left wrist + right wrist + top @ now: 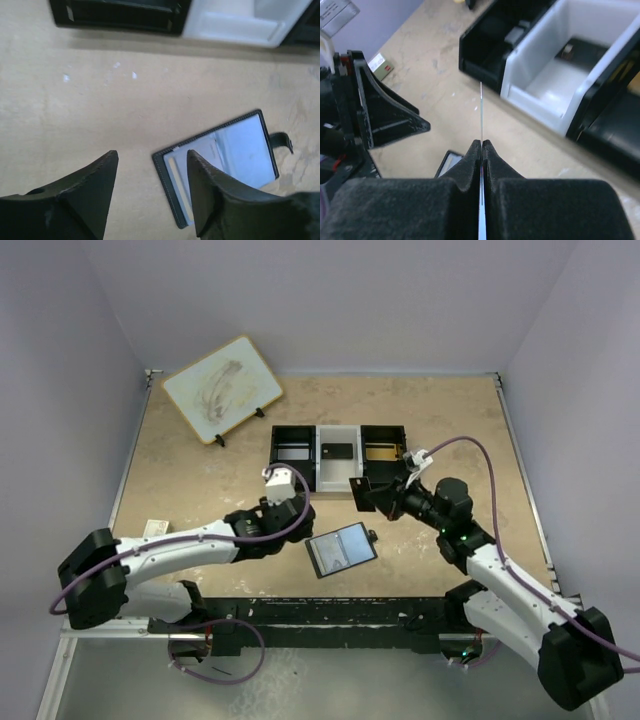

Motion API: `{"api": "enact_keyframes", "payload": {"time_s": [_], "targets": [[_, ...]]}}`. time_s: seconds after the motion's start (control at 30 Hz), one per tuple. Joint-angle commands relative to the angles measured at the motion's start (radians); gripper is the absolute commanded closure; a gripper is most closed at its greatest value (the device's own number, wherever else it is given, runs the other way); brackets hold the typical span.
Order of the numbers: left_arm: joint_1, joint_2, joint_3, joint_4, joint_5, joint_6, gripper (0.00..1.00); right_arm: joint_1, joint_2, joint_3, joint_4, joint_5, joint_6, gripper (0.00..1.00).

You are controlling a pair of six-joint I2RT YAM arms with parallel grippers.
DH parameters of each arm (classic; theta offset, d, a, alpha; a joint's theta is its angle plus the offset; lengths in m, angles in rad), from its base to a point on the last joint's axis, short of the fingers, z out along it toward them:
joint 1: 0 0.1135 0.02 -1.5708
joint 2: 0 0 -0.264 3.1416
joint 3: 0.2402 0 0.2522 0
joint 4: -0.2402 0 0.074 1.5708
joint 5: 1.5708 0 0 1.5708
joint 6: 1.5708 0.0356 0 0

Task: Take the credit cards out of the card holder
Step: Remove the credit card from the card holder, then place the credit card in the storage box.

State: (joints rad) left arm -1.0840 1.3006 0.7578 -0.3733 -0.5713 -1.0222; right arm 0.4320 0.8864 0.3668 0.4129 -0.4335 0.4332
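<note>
Right gripper [481, 146] pinched shut on a thin credit card [481, 107] seen edge-on, raised just near of the tray [335, 483], card holder [341, 549] lying open flat on the table [200, 490] between the arms, left gripper [152, 157] wide open and empty beside its left end, dark card [338, 451] in the tray's white middle compartment

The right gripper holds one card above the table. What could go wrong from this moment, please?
The right gripper pinches the card by one edge only, so it may swivel or slip before it is set down. The card holder lies open and unheld, with the left gripper open near it; pulling any further card may drag it across the table.
</note>
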Motion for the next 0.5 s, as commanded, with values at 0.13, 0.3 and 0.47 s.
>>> {"api": "enact_keyframes", "payload": {"time_s": [0.13, 0.3, 0.47], "targets": [[0.208, -0.165, 0.059, -0.214, -0.093, 0.114, 0.36, 0.004, 0.003, 0.135, 0.037, -0.009, -0.461, 1.0], [0.389, -0.193, 0.114, -0.258, -0.063, 0.207, 0.35, 0.005, 0.142, 0.258, -0.02, 0.002, -0.611, 1.0], [0.473, -0.214, 0.156, -0.285, -0.127, 0.284, 0.34, 0.005, 0.294, 0.362, -0.027, -0.021, -0.728, 1.0]]}}
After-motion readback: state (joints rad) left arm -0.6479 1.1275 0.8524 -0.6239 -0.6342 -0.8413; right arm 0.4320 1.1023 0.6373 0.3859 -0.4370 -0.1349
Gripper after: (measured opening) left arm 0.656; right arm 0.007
